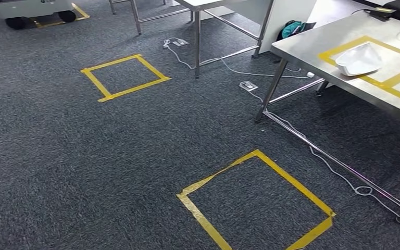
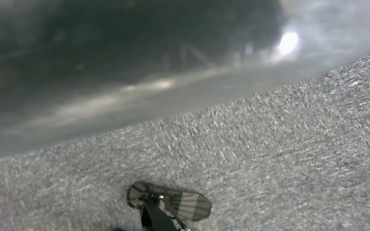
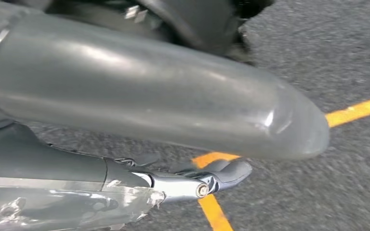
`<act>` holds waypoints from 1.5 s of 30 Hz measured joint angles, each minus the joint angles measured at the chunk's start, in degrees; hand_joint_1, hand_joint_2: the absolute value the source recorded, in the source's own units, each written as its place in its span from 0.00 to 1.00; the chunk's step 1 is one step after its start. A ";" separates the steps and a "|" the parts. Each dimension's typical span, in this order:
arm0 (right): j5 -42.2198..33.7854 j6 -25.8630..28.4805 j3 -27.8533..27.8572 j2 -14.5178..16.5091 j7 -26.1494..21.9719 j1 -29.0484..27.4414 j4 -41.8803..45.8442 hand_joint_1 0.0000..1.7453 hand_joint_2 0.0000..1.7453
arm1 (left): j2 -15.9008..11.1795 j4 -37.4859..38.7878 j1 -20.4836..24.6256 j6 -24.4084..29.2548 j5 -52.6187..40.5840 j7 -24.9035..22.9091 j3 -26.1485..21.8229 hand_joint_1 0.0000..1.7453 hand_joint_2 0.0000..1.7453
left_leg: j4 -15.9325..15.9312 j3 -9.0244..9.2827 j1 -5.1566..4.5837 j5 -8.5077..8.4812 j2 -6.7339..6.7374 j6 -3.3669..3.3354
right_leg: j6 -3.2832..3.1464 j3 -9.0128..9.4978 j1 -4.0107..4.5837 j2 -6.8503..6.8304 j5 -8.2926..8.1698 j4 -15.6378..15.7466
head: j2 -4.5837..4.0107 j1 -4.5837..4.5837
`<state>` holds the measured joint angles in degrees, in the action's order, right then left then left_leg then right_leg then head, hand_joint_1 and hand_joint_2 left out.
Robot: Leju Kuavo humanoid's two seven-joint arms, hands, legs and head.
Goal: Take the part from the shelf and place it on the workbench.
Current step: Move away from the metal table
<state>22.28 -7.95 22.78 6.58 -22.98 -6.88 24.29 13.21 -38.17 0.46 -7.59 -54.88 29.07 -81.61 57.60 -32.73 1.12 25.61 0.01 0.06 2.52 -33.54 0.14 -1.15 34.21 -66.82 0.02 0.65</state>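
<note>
Dark grey carpet (image 1: 57,172) carries yellow tape squares (image 1: 257,203). A white part (image 1: 359,59) lies on the steel tabletop (image 1: 312,41). The right hand (image 3: 173,110) hangs released; the left hand's state I cannot tell.

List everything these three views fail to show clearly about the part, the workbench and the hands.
- White part: head view, far off; its shape and underside are too small to read.
- Workbench: head view, cut off by the right edge.
- Right hand: right wrist view, the thick thumb hides most fingers; open or closed is unclear.
- Left wrist view: upper half is a dark blur; the left hand cannot be made out.
</note>
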 joint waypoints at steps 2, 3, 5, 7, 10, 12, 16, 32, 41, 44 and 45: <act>0.29 -0.70 0.73 0.40 1.30 -1.21 1.61 0.00 0.00 | -0.02 0.03 -0.01 -0.77 -0.36 -0.03 -0.02 0.00 0.00 | 0.01 -0.21 0.01 -0.10 -0.95 -0.13 | 0.13 -3.12 -0.14 0.77 2.76 -6.76 | 0.00 0.05; 0.50 -1.10 1.09 0.64 2.03 -1.80 2.67 0.00 0.00 | -0.02 0.03 -0.05 -1.06 -0.50 -0.05 -0.03 0.00 0.00 | 0.01 -0.25 0.04 -0.13 -1.44 -0.12 | 0.12 -3.60 -0.20 0.89 2.51 -7.61 | 0.00 0.09; 1.22 -2.14 1.96 1.23 3.46 -2.85 5.17 0.00 0.00 | -0.01 0.03 -0.09 -1.47 -0.79 -0.07 -0.06 0.00 0.00 | 0.03 -0.20 0.23 -0.23 -2.46 0.06 | 0.13 -1.40 -0.45 1.32 -1.03 -2.65 | 0.00 0.08; 2.24 -3.07 3.06 1.91 4.22 -3.41 7.19 0.00 0.00 | -0.06 0.03 0.02 -1.70 -1.05 -0.05 -0.08 0.00 0.00 | 0.15 -0.30 0.34 -0.38 -3.44 0.59 | 0.30 2.05 -0.83 3.05 -4.43 5.06 | 0.00 0.12; 3.77 -3.69 4.76 2.74 4.28 -3.59 8.68 0.00 0.00 | -0.16 0.09 0.16 -1.85 -1.40 0.27 -0.10 0.00 0.00 | -0.10 -0.65 0.50 -0.92 -4.65 1.87 | -0.04 3.49 -0.66 4.01 -5.32 8.40 | 0.00 0.15; 4.86 -3.93 5.87 3.09 3.96 -3.51 9.21 0.00 0.00 | -0.23 0.28 0.12 -1.76 -1.58 0.63 -0.14 0.00 0.00 | -0.18 -0.89 0.67 -0.89 -4.11 2.53 | -1.04 3.73 -0.55 3.19 -5.87 8.74 | 0.00 0.08; 5.81 -4.11 7.53 3.40 3.53 -3.45 9.64 0.00 0.00 | -0.34 0.84 0.58 -1.56 -1.74 0.81 -0.15 0.00 0.00 | 10.39 -5.84 0.24 5.33 -0.99 2.67 | -2.35 3.61 -0.20 1.07 -6.60 9.31 | 0.00 -0.24; 11.11 -4.64 12.12 4.04 0.68 -1.97 9.16 0.00 0.00 | -0.95 2.44 1.45 -0.86 -1.87 1.79 -0.17 0.00 0.00 | -0.66 -0.47 -0.58 -0.86 -0.31 -0.67 | -0.09 -3.03 0.22 0.78 1.70 -5.67 | 0.00 0.27; 12.42 -4.67 13.97 4.32 0.09 -1.08 8.07 0.00 0.00 | -1.04 2.48 1.30 -0.98 -1.86 1.93 -0.17 0.00 0.00 | -0.67 -0.89 -0.29 -1.58 -3.08 1.30 | -0.26 3.05 -0.58 3.14 -6.05 8.51 | 0.00 0.25; 12.43 -4.63 14.26 4.38 0.05 -1.07 8.04 0.00 0.00 | -1.01 2.49 1.28 -0.98 -1.86 1.95 -0.17 0.00 0.00 | 1.67 -2.10 -0.25 0.18 -2.17 1.99 | -1.51 3.19 -0.56 2.33 -6.64 9.18 | 0.00 0.00; 12.42 -4.62 14.36 4.40 0.03 -1.05 8.03 0.00 0.00 | -0.97 2.50 1.35 -0.99 -1.87 1.95 -0.17 0.00 0.00 | 4.68 -3.49 -0.31 1.95 -1.56 2.09 | -1.85 3.27 -0.52 1.95 -6.73 9.35 | 0.00 -0.14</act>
<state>34.70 -12.56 37.14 10.98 -22.95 -7.93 32.32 12.24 -35.68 1.81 -8.58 -56.75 31.02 -81.79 62.28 -36.22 0.81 27.55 -1.56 2.15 0.67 -30.27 -0.38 0.80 27.48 -57.47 0.02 0.51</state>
